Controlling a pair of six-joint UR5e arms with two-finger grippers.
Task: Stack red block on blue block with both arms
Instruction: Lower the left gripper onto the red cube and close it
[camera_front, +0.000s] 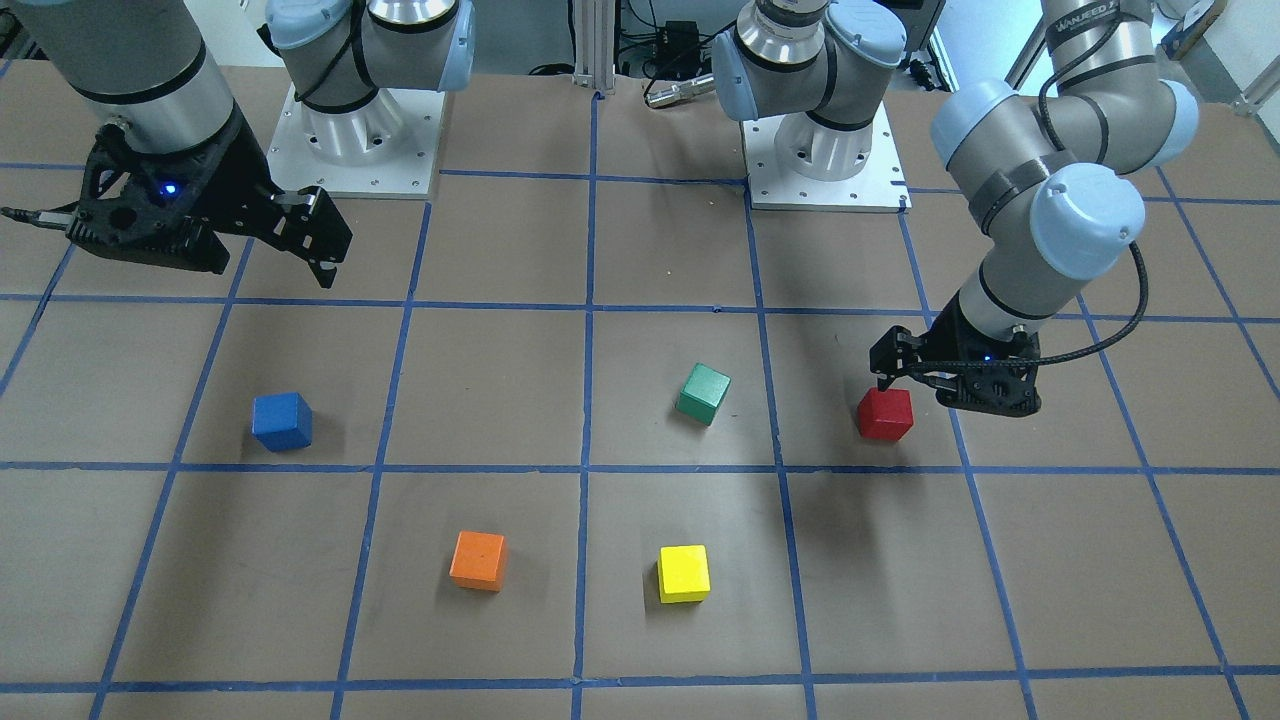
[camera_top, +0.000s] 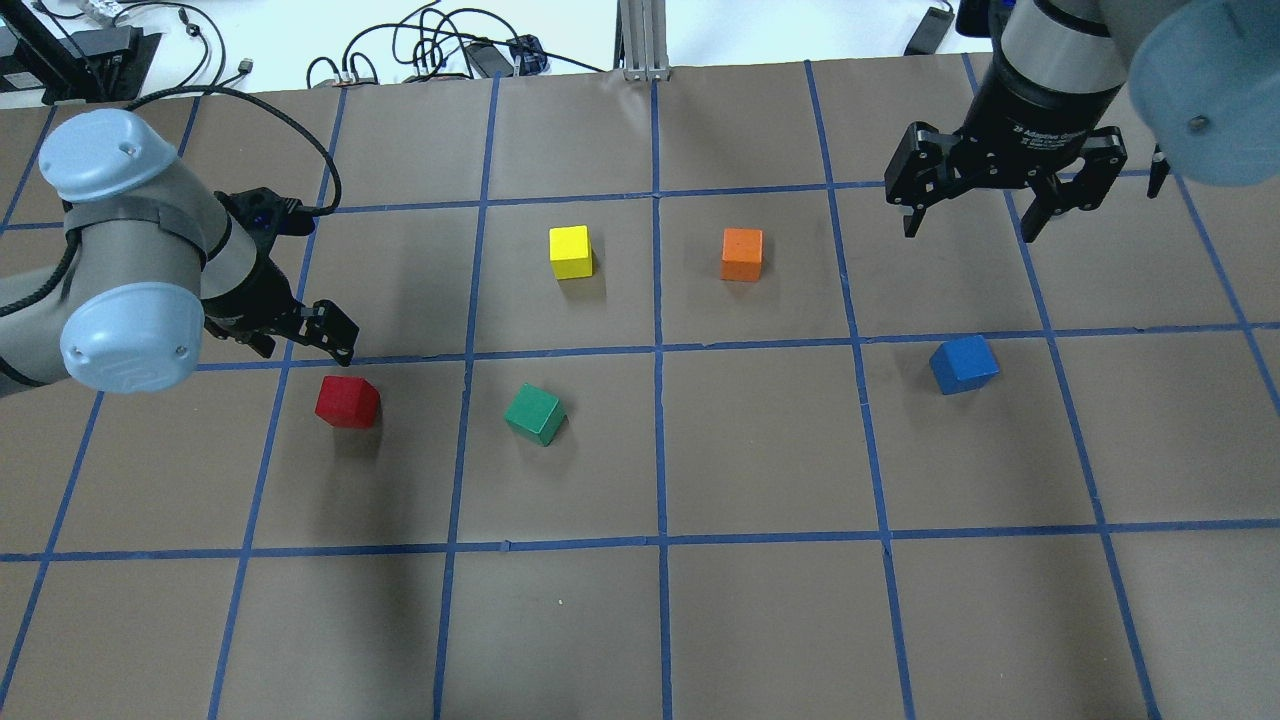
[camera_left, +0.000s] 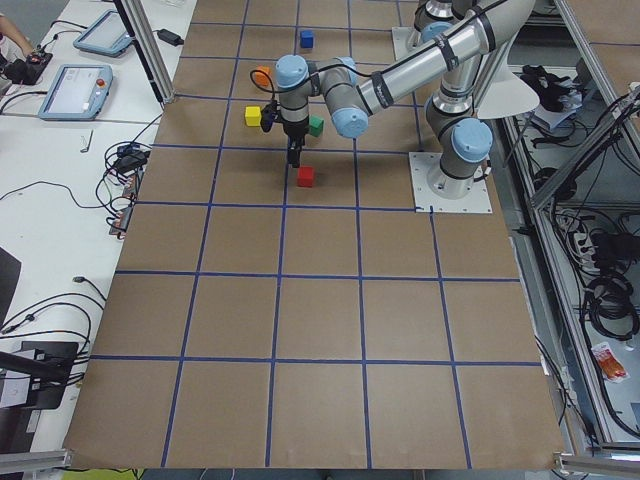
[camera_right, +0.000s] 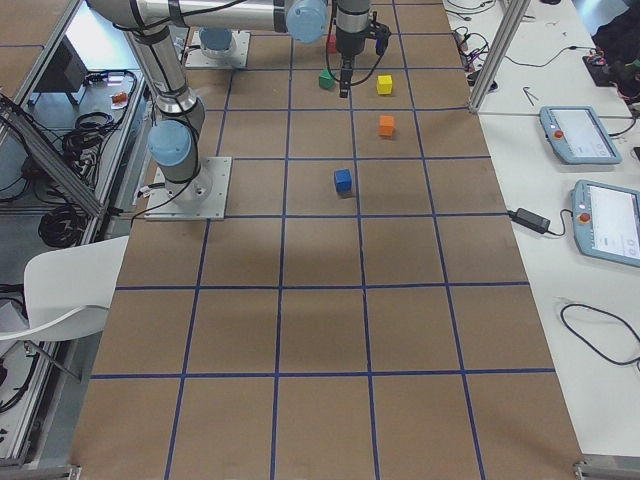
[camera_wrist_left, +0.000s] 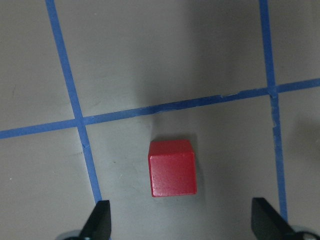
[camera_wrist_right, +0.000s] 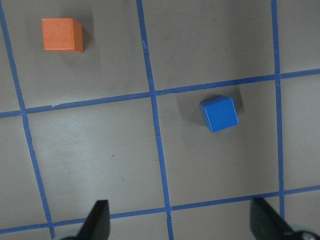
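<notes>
Left claw (camera_wrist_left: 182, 221) spread, matte red block (camera_wrist_left: 172, 168)

Seeing plain brown on the table (camera_top: 760, 450), crossed by a square grid of blue tape lines (camera_top: 659, 450). Counting five single-colour cubes: red block (camera_top: 347, 402), blue block (camera_top: 964, 364), green block (camera_top: 535, 414), yellow block (camera_top: 571, 252), orange block (camera_top: 742, 254). Noting silver-grey shells with light-blue joint caps and black bands on left arm (camera_top: 140, 250) and right arm (camera_top: 1060, 50). Logging black on left pincer (camera_wrist_left: 184, 222) and right pincer (camera_top: 970, 232), each carrying a small blue light. Reading white on the base plates (camera_front: 410, 150) under both arms.
</notes>
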